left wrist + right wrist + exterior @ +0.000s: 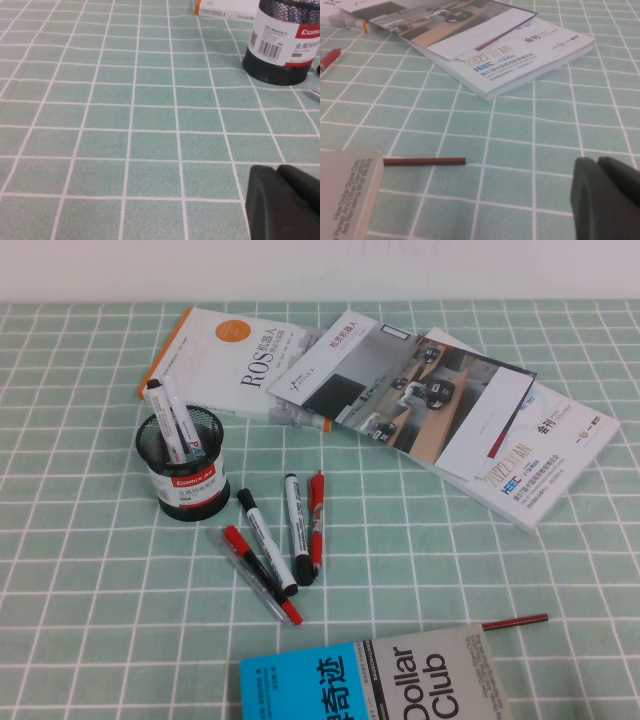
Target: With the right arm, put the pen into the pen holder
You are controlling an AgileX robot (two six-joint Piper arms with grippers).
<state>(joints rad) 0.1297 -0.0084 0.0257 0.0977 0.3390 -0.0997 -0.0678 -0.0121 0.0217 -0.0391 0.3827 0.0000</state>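
pen point(316, 517): flat, axis near-far | right claw point(607, 200): closed, empty | left claw point(282, 202): unclear

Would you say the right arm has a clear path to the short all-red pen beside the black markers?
Probably yes: the short all-red pen lies uncovered, its right side free. The right end effector, shut, is low nearby.

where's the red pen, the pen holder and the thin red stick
red pen point(316, 518): high view, middle of its barrel, right of the black-capped markers.
pen holder point(184, 485): high view, its label band.
thin red stick point(425, 161): right wrist view, mid-length, beside the book corner.
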